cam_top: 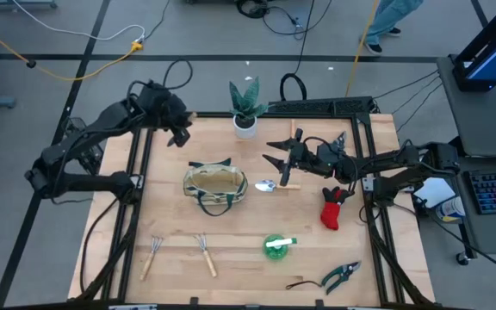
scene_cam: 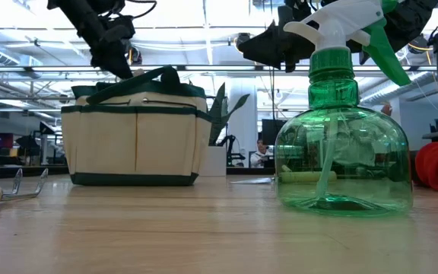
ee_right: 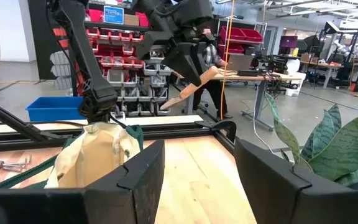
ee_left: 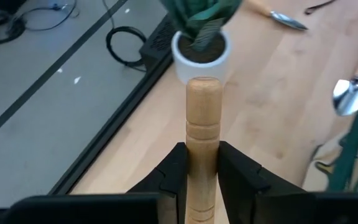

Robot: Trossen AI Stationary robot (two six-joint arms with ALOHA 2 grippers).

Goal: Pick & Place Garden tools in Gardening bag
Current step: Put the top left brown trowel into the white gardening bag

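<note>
Left gripper (ee_left: pixel 202 171) was raised beyond the gardening bag (cam_top: pixel 215 185), near the potted plant (cam_top: pixel 246 108); its jaws pinched a wooden tool handle (ee_left: pixel 202 134) that ran straight out between the fingers. Two mini rakes (cam_top: pixel 179 253) lay at the near edge. Right gripper (cam_top: pixel 275 152) hovered right of the bag, over a trowel (cam_top: pixel 275 183), jaws spread with nothing between them.

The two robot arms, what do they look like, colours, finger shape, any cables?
Both arms are black and jointed, built of tube-like links with bulky joint housings. The left arm has a black cable looping above its wrist. The right arm looks the same. The left gripper has two matte black, blocky fingers with stepped inner faces; the right gripper has broad, angular black fingers. No markings show.
</note>
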